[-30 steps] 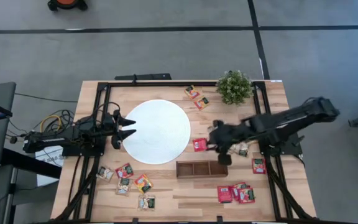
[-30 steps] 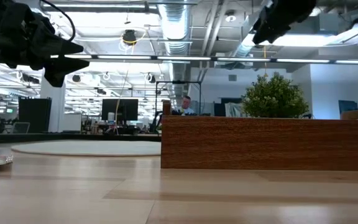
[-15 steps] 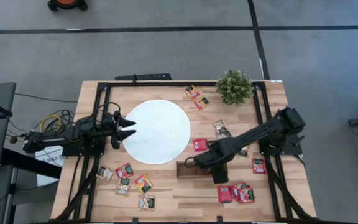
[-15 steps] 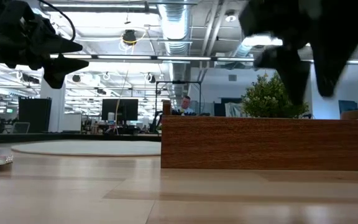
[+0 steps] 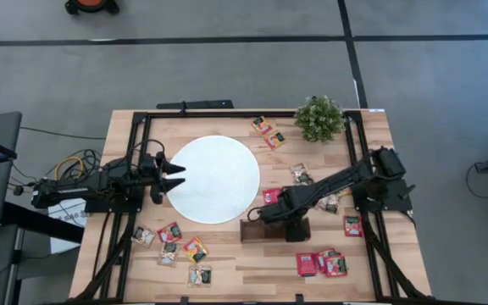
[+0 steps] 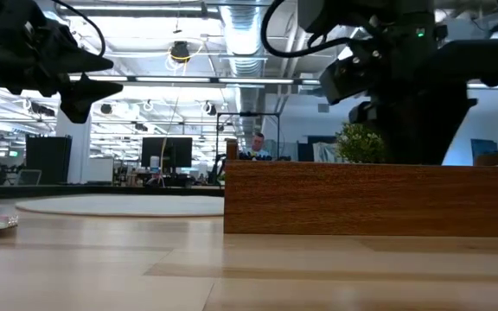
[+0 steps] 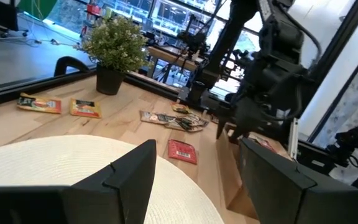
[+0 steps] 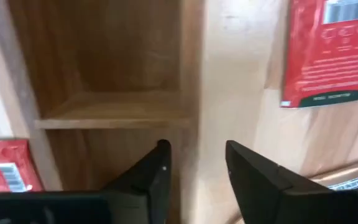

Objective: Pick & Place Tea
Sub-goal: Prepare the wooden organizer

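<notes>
Right pincer (image 5: 259, 216) hangs low over the brown tray (image 5: 248, 231), at the tray's end farthest from the white disc (image 5: 214, 179). Through its wrist camera I see its two dark fingers (image 8: 157, 174) a little apart with nothing between them. Right under them is the tray's wooden wall and an empty box of the tray (image 8: 98, 56).

Tea bags lie all around it on the surface (image 5: 371, 127). One red bag (image 5: 271, 196) sits just beside the pincer, between it and the disc. Some pale bags (image 5: 302, 177) lie near the arm. Three red ones (image 5: 322, 264) lie past the tray, near the surface's edge. One more red bag (image 5: 352, 225) lies by the arm's base. Two orange bags (image 5: 268, 133) lie far off by the little green plant (image 5: 318, 118). A mixed bunch (image 5: 173, 244) lies well apart, on the left arm's side.

Left pincer (image 5: 179, 176) waits at the disc's edge, partly open, holding nothing.
</notes>
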`<state>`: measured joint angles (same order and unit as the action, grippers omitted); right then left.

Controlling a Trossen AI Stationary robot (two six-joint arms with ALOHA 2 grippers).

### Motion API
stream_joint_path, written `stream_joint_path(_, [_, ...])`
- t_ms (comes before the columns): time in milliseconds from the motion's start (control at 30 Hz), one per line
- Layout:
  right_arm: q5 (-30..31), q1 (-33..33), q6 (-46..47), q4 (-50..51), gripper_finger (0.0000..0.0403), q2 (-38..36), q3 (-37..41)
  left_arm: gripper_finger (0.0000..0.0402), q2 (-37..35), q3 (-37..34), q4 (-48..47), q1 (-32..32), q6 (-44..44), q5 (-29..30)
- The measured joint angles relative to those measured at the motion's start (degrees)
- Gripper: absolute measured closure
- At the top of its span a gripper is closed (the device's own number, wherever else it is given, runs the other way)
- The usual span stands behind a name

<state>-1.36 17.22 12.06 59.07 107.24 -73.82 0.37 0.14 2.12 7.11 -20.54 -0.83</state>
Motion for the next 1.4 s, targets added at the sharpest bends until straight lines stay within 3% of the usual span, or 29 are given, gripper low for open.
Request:
stream_joint_path(200, [-0.14,-0.86,-0.07,-1.72,0.0335,0.0,0.02,0.0182,0.01,0.0,0.1,0.02,-1.27,-1.09])
stream_joint_path(433, [-0.18,-0.75,-1.93,-2.56,0.0385,-0.03,0.02,0.0182,-0.01,0.0,0.07,0.0,-2.2,-1.37])
stream_joint_path(800, [0.11,-2.16,-0.54,-0.19,0.0388,-5.04,-4.75,0.0182,0.01,0.0,0.09,0.0,-3.29,-1.41])
stream_joint_path(1067, [3.2,-12.28,-7.48,-0.54,0.0388,-6.71,-19.24,0.0182,0.01,0.0,0.12,0.0,-3.56,-1.46])
stream_joint_path(1267, [0.38,-23.17,-15.3,3.41,0.0388,4.74,-34.15,0.0182,-0.04,0.19,0.31,0.0,-3.48,-4.62])
stream_joint_path(1400, [0.19,-27.06,-18.8,6.46,0.0388,15.13,-44.4,0.0182,-0.01,2.19,-2.41,0.0,-3.21,-7.86])
